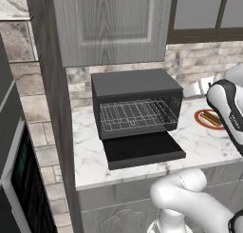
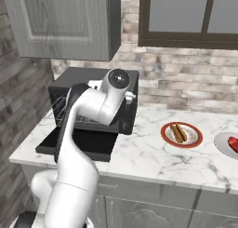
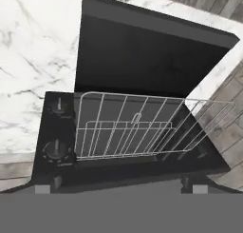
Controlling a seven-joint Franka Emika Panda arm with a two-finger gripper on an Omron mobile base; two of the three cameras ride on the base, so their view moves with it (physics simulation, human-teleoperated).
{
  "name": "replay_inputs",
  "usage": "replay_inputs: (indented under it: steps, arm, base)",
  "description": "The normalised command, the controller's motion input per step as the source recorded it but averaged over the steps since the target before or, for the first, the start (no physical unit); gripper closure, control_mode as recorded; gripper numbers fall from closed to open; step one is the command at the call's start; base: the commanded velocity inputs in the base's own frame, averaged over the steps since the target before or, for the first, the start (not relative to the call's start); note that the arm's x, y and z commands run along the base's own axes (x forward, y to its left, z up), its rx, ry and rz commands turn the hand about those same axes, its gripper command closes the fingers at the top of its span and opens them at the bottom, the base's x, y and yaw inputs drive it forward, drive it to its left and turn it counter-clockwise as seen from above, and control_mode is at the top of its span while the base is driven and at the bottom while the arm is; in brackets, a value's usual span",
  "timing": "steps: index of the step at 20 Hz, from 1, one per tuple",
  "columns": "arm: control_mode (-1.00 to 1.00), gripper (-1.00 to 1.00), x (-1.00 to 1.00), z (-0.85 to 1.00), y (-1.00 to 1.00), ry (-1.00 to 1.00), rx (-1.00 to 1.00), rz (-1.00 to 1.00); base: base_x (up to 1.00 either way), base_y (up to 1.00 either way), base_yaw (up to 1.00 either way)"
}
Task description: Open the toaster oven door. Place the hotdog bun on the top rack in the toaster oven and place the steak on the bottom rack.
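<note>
The white marble desk (image 1: 90,146) runs along a brick back wall, with grey wood cabinets above and below it. On its left part stands the black boxy toaster oven (image 1: 135,83), flat-topped, its cavity open toward the near side. The dark flat toaster oven door (image 1: 142,149) is swung fully down on its lower hinge and lies level over the desk, reaching toward the near edge. Inside the cavity two thin silver wire grids sit one above the other: the top rack (image 1: 137,108) and, just under it, the bottom rack (image 1: 130,123); both are bare. In the hand view two round knobs (image 3: 56,151) sit on the oven's control strip beside the racks.

The white arm (image 2: 88,106) bends in front of the oven, hiding part of it in the right base view. The claw (image 3: 118,187) hangs in front of the oven looking down at the racks and lowered door, its two dark tips spread wide apart, gripping nothing.

Right of the oven, well apart from it, a round red-rimmed plate (image 2: 193,141) carries the small orange-tan hotdog bun (image 2: 178,132). Farther right, at the picture's edge, the bright red steak (image 2: 234,144) lies on a grey plate (image 2: 221,143).
</note>
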Motion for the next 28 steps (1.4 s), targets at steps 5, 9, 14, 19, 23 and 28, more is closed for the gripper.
replay_inputs:
  steps: [5, 9, 14, 19, 23, 28]
  arm:
    - [-1.00, -1.00, -0.07, 0.11, -1.00, 0.33, -0.29, 0.00]
    - [-1.00, -1.00, 0.01, -0.40, -1.00, 0.34, -0.22, 0.00]
    - [-1.00, -1.00, 0.05, -0.96, -0.83, 0.27, -0.23, 0.00]
    - [-1.00, -1.00, 0.17, -0.94, -0.44, 0.07, -0.16, 0.00]
    - [-1.00, -1.00, 0.29, -0.45, -0.24, 0.00, -0.10, 0.00]
    - [-1.00, -1.00, 0.34, -0.25, -0.24, -0.08, -0.13, 0.00]
  base:
    - [0.00, 0.00, 0.00]
    - [0.00, 0.00, 0.00]
    - [0.00, 0.00, 0.00]
    - [0.00, 0.00, 0.00]
    - [0.00, 0.00, 0.00]
    - [0.00, 0.00, 0.00]
